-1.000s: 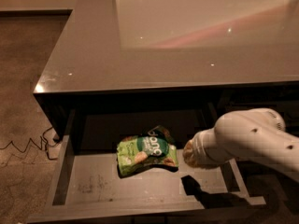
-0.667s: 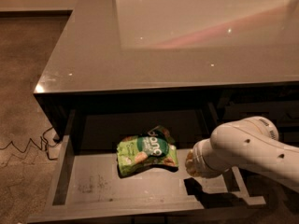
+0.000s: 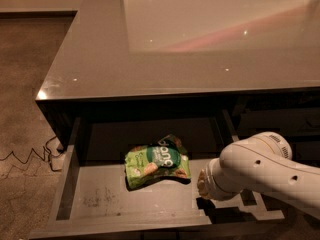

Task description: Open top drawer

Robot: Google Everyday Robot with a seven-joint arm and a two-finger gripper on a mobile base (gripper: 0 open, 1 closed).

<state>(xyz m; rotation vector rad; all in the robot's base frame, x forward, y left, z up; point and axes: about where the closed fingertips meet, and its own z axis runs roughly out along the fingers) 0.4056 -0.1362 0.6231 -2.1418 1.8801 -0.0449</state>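
Note:
The top drawer (image 3: 100, 199) stands pulled out from under the grey tabletop, and its scuffed grey floor is in plain sight. A green snack bag (image 3: 157, 166) lies in the middle of that floor. My white arm (image 3: 260, 171) reaches in from the right, above the drawer's right side. Its gripper (image 3: 215, 206) hangs below the wrist at the drawer's front right edge, to the right of the bag and apart from it. The drawer's front face and its pull are hidden below the frame.
The wide glossy tabletop (image 3: 150, 49) overhangs the back of the drawer. Dark cabinet compartments (image 3: 280, 119) sit to the right behind my arm. A cable (image 3: 30, 156) zigzags over the brown carpet to the left of the cabinet.
My arm has moved down in the picture, toward the drawer's front edge. The drawer and the snack bag stay where they were.

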